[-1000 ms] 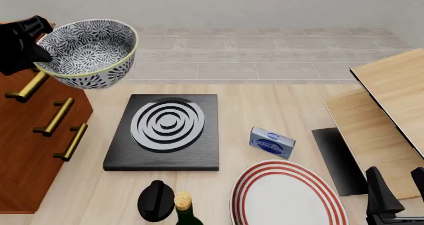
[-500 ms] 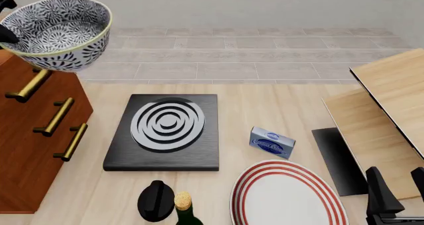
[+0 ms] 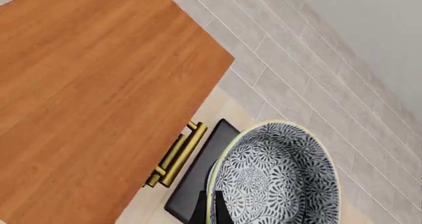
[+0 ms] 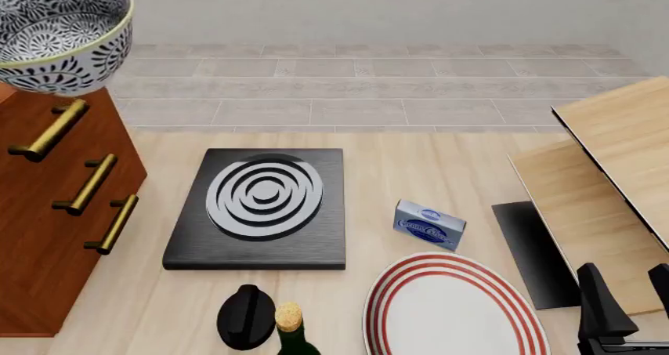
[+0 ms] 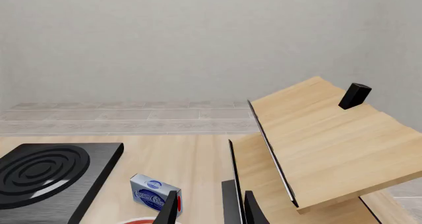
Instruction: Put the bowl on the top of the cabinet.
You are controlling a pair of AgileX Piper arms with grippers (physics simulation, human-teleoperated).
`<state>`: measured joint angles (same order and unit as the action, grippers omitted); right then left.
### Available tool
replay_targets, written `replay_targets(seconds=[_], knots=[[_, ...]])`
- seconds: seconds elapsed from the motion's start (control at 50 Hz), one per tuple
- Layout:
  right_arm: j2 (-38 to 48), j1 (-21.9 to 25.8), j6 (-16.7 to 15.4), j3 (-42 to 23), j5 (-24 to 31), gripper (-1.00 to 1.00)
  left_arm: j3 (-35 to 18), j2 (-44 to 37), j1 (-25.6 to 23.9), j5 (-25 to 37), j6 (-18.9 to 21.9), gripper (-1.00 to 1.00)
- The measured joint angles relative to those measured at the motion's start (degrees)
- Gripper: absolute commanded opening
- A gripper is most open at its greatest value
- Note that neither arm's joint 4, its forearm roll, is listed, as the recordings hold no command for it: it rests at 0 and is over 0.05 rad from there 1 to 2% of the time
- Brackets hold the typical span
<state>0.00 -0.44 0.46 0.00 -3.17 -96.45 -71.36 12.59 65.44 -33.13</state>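
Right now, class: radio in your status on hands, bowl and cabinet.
Left hand shut on bowl rim. Bowl held in the air above the cabinet, not set down. Right hand open, low by the light boards. Cabinet top bare in wrist view.

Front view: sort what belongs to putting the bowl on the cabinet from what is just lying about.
Belongs to the job:
bowl
cabinet
left gripper, gripping the bowl's rim

Just lying about:
black stove plate
red-ringed plate
blue box
bottle
light-wood boards

A simulated kitchen: hotplate [image 4: 263, 204], plate [image 4: 455, 308] and bottle [image 4: 293, 333] on a wooden table [image 4: 418, 167].
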Motion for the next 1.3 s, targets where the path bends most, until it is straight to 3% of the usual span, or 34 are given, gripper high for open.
replay_targets(seconds=[0.7,1.3], knots=[[0.0,0.0,0.0,0.0,0.0,1.00,-6.3,-1.8,9.1,3.6,-3.0,-1.00],[0.0,0.0,0.0,0.0,0.0,1.00,-5.4,-2.3,17.1,3.2,-2.8,-1.00]])
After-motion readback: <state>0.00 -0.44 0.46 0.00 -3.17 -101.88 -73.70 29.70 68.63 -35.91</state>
